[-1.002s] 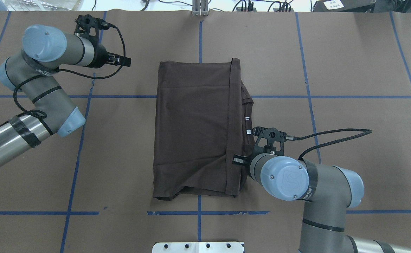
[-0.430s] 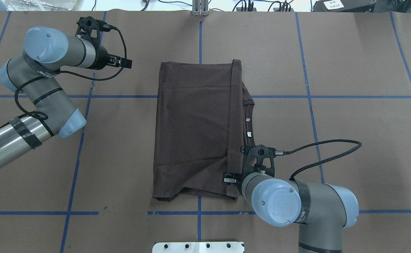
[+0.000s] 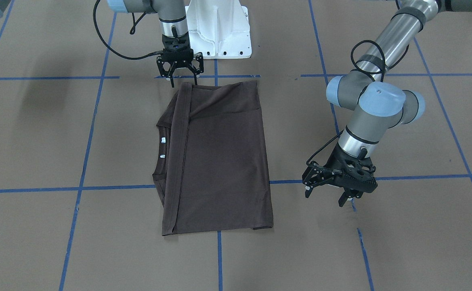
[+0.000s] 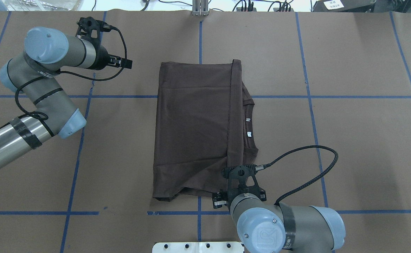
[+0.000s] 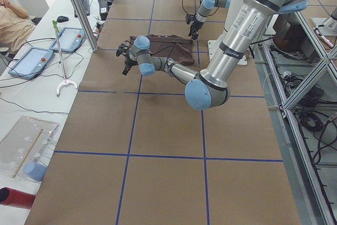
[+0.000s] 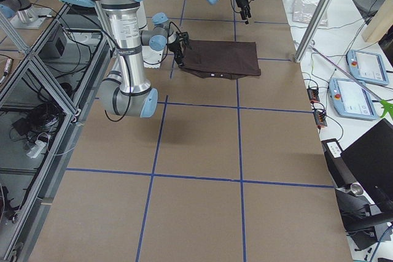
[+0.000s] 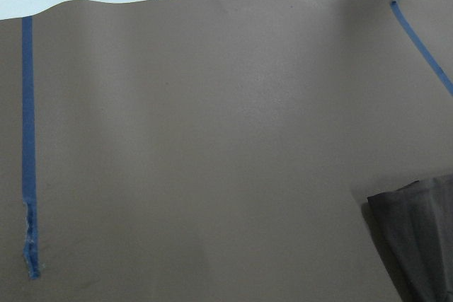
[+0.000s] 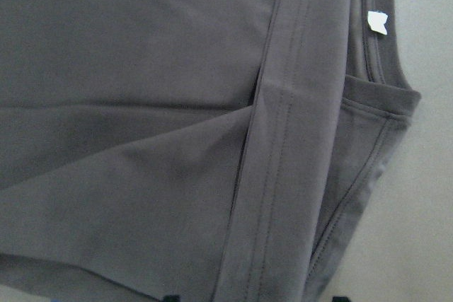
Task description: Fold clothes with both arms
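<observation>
1. My right gripper [image 3: 184,80] has its fingers spread and empty; the folded T-shirt [image 4: 194,130]'s hem corner lies right under them.
2. My left gripper [image 3: 325,197] is spread too. The shirt's side edge sits well apart, with bare table [image 4: 349,70] around.

Dark brown T-shirt [image 6: 224,58] folded flat on the brown table [image 6: 202,170]. Right gripper [image 6: 181,59] pointing down just at the shirt's left edge. Left gripper [image 6: 247,14] farther away, past the shirt, well apart from it.
</observation>
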You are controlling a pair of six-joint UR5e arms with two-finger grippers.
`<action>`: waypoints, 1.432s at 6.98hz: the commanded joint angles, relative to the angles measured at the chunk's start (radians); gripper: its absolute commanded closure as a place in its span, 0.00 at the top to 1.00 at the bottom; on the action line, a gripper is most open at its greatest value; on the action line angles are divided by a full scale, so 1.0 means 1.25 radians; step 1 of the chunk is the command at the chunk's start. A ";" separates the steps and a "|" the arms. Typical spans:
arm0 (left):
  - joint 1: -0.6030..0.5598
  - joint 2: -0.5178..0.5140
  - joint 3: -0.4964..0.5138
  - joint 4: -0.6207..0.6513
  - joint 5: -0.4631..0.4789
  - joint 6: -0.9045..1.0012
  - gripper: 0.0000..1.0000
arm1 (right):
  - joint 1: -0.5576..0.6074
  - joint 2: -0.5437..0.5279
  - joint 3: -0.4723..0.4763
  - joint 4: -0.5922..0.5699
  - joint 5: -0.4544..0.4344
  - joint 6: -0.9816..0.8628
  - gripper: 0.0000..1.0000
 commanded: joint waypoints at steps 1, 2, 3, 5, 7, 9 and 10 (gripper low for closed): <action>0.000 0.001 0.000 0.000 0.000 0.000 1.00 | -0.010 0.002 -0.017 0.000 -0.037 -0.112 0.57; 0.000 0.001 0.000 0.000 0.000 0.000 1.00 | -0.012 0.002 -0.016 0.001 -0.042 -0.145 0.56; 0.000 0.001 0.002 0.000 0.000 0.001 1.00 | -0.012 0.002 -0.016 0.001 -0.045 -0.148 0.54; 0.001 0.001 0.002 0.000 0.000 0.001 1.00 | -0.013 0.001 -0.014 0.003 -0.045 -0.170 0.47; 0.003 0.001 0.003 0.000 0.000 0.002 1.00 | -0.019 0.002 -0.013 0.004 -0.046 -0.169 0.34; 0.003 0.001 0.002 0.000 0.000 0.001 1.00 | -0.035 0.002 -0.014 0.006 -0.073 -0.168 0.00; 0.003 0.001 0.002 0.000 0.000 0.001 1.00 | -0.037 0.002 -0.014 0.007 -0.084 -0.167 0.00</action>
